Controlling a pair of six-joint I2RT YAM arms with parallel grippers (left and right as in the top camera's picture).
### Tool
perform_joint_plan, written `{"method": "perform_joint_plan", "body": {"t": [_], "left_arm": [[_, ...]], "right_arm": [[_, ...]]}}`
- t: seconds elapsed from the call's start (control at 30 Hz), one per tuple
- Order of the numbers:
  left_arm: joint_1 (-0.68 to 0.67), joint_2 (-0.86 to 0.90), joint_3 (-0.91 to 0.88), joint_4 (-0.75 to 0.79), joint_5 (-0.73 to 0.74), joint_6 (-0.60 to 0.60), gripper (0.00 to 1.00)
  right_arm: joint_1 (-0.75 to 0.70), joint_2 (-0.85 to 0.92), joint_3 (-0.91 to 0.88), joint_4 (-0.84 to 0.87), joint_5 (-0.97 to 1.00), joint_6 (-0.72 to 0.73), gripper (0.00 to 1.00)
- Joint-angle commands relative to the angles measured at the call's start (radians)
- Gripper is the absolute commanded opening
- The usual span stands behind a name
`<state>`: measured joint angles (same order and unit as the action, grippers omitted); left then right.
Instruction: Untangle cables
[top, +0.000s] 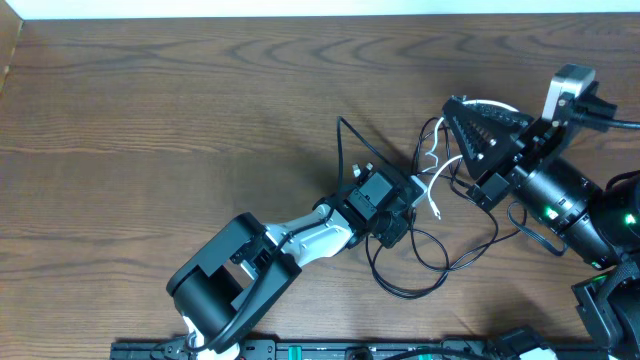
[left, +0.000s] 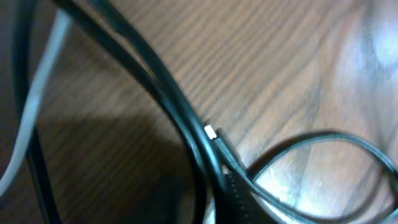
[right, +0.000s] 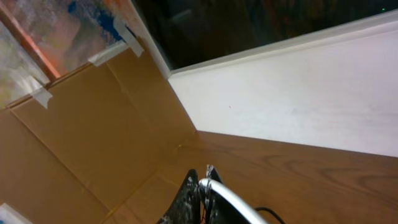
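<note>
Lying on the counter (top: 180, 110), the black cables (top: 400, 292) form loose loops beside the left end effector (top: 405, 195), mostly on its right and near side. The white cable (top: 432, 185) runs just right of the left end effector. Whether the left end effector is apart or together cannot be told. The right end effector (right: 202, 186), well to the right of the left end effector, is clamped together on the white cable.
</note>
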<state>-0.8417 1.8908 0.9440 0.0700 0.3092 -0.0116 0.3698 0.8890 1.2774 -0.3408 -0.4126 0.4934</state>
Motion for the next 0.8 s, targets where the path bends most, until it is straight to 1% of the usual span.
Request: {"method": "perform_joint_plan", "body": {"t": [0.0, 0.13, 0.23, 0.3, 0.4, 0.47, 0.6, 0.7, 0.77], "left_arm": [[0.003, 0.023, -0.021, -0.024, -0.008, -0.019, 0.08], [0.018, -0.059, -0.021, -0.045, -0.008, -0.019, 0.07], [0.035, -0.163, -0.021, -0.096, -0.008, 0.003, 0.07], [0.051, -0.248, -0.021, -0.158, -0.016, 0.034, 0.07], [0.077, -0.378, -0.022, -0.281, -0.098, 0.068, 0.08], [0.097, -0.469, -0.022, -0.369, -0.191, 0.084, 0.08], [0.148, -0.654, -0.022, -0.509, -0.385, 0.098, 0.07], [0.202, -0.787, -0.022, -0.565, -0.483, 0.097, 0.07], [0.251, -0.876, -0.022, -0.586, -0.523, 0.082, 0.08]], "right_arm": [[-0.009, -0.005, 0.011, -0.018, 0.056, -0.006, 0.01], [-0.009, -0.002, 0.011, -0.072, 0.217, -0.061, 0.01], [-0.01, 0.005, 0.011, -0.121, 0.445, -0.065, 0.01], [-0.01, 0.009, 0.011, -0.15, 0.66, -0.064, 0.01], [-0.02, 0.013, 0.011, -0.171, 0.92, -0.064, 0.01], [-0.037, 0.012, 0.011, -0.18, 1.06, -0.06, 0.01], [-0.07, 0.012, 0.011, -0.185, 1.205, -0.061, 0.01], [-0.097, 0.012, 0.011, -0.197, 1.259, -0.06, 0.01], [-0.116, 0.012, 0.011, -0.211, 1.272, -0.06, 0.01]]}}
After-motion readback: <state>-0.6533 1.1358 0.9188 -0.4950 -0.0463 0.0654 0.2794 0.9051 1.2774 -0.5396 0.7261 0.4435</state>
